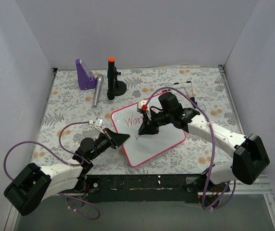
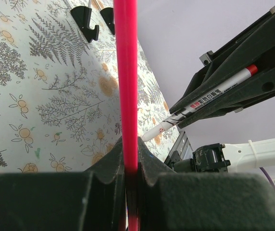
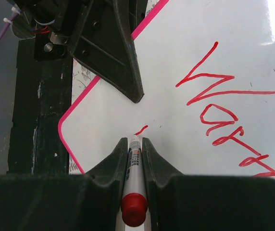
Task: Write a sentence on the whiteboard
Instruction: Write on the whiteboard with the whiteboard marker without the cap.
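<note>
The whiteboard (image 1: 152, 139), glossy white with a pink frame, lies tilted in the middle of the floral table. My left gripper (image 1: 123, 138) is shut on its left edge; the left wrist view shows the pink frame (image 2: 127, 72) pinched between the jaws (image 2: 130, 159). My right gripper (image 1: 144, 130) is shut on a red-capped marker (image 3: 134, 178) and points down at the board (image 3: 176, 144). The marker's tip touches the board just below a short red stroke (image 3: 140, 130). The sentence (image 3: 224, 106) shows as red script reading "Warm", also seen in the top view (image 1: 134, 120).
At the back left stand a purple holder (image 1: 84, 74), a silver cylinder (image 1: 97, 90) and a black stand with an orange top (image 1: 112, 79). A thin clear-and-black object (image 1: 181, 89) lies at the back. The black base rail (image 1: 142, 183) runs along the near edge.
</note>
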You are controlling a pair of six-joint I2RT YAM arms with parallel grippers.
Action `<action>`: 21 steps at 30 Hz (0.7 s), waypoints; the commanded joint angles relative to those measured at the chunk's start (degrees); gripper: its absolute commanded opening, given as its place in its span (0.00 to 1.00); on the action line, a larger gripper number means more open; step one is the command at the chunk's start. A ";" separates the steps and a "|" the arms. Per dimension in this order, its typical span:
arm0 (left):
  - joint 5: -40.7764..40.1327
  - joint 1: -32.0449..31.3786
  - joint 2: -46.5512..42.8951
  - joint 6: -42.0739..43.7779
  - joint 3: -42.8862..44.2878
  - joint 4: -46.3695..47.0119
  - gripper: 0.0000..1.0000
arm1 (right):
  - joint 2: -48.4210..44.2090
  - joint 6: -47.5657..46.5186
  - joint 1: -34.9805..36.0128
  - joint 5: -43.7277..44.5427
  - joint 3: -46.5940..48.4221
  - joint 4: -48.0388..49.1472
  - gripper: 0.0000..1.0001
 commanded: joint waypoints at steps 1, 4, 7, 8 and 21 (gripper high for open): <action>0.60 -0.23 -1.73 -0.52 0.48 10.23 0.00 | -1.15 -1.25 -0.16 0.67 -0.03 -0.15 0.01; 0.68 -0.23 -1.91 -0.52 0.48 10.06 0.00 | -0.89 -1.25 -0.51 1.90 0.58 -0.24 0.01; 0.60 -0.23 -2.17 -0.44 0.48 9.88 0.00 | -0.97 -1.17 -1.30 2.43 0.85 -0.24 0.01; 0.60 -0.23 -2.17 -0.44 0.39 9.97 0.00 | -0.97 -1.08 -1.47 2.69 0.93 -0.24 0.01; 0.95 -0.23 -1.47 -0.44 0.57 10.32 0.00 | -0.18 0.41 -3.50 2.08 3.30 0.64 0.01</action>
